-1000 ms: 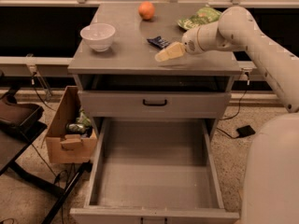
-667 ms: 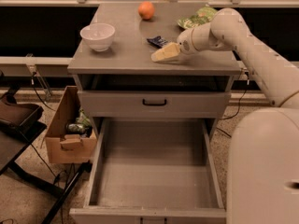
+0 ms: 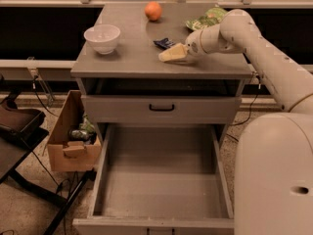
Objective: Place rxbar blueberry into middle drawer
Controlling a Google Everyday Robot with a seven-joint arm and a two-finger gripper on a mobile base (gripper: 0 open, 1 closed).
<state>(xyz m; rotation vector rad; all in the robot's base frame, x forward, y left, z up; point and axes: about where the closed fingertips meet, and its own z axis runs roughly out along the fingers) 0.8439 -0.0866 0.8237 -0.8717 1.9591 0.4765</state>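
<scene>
The rxbar blueberry (image 3: 164,43) is a small dark blue bar lying flat on the cabinet top, right of centre. My gripper (image 3: 171,54) reaches in from the right and sits low over the top, just in front of the bar and right against it. I cannot tell whether it touches the bar. The middle drawer (image 3: 164,180) is pulled out wide below, and its grey floor is bare.
A white bowl (image 3: 102,37) stands at the top's left, an orange (image 3: 153,11) at the back, and a green chip bag (image 3: 205,19) behind my arm. A shallower drawer with a black handle (image 3: 161,107) is closed. A cardboard box (image 3: 73,138) stands on the floor at the left.
My gripper has crept slightly left along the cabinet top, closer to the bar. The bar and the drawers have not moved.
</scene>
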